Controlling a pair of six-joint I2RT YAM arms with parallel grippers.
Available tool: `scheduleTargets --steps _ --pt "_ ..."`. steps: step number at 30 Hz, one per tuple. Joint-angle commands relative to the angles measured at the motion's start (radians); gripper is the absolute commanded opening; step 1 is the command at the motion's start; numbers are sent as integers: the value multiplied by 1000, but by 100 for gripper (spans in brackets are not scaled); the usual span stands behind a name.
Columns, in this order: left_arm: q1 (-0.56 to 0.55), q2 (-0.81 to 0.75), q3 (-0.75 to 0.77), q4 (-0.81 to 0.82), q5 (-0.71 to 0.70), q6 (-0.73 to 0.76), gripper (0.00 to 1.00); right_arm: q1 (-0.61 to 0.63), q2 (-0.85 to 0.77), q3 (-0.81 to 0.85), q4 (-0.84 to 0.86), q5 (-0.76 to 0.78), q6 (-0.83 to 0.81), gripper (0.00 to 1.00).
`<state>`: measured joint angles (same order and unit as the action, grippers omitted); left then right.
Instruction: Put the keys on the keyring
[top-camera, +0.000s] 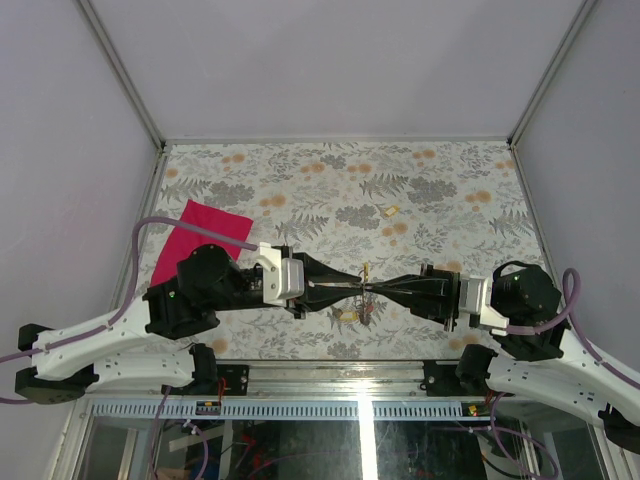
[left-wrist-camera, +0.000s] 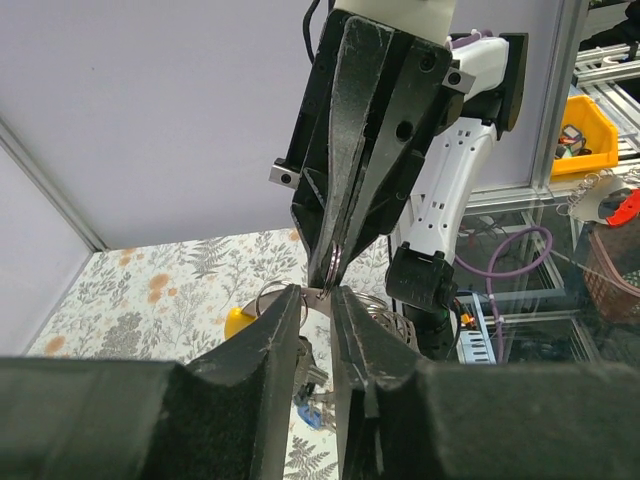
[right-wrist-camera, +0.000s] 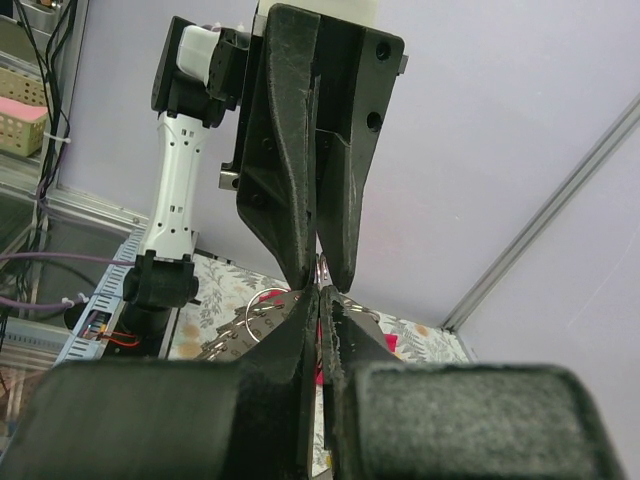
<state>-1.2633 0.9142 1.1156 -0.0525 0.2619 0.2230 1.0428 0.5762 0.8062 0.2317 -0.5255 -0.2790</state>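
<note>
Aloft, keyring (left-wrist-camera: 335, 262) at meeting tips, right pincer (right-wrist-camera: 320, 292) clamped on it, left pincer (left-wrist-camera: 318, 292) unclear.

Pale lilac walls (top-camera: 330, 60) on three sides, aluminium corner posts (top-camera: 122, 75). Table (top-camera: 450, 200) covered in grey-and-orange floral print; red cloth (top-camera: 180, 245) lying at left. Even, diffuse light.
</note>
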Motion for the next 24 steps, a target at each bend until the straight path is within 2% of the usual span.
scheduleTargets --steps 1,10,19,22,24 --pt "-4 3 41 62 19 18 18 4 4 8 91 -21 17 0" --pt "-4 16 53 61 38 20 14 4 5 8 76 -35 24 0" --pt "-4 47 89 3 77 21 0 3 3 18 58 -51 30 1" --pt "-4 59 120 -57 74 26 0 4 -5 28 30 -47 16 4" --pt "-4 63 148 -112 55 34 0 4 -17 37 -10 -31 -6 11"
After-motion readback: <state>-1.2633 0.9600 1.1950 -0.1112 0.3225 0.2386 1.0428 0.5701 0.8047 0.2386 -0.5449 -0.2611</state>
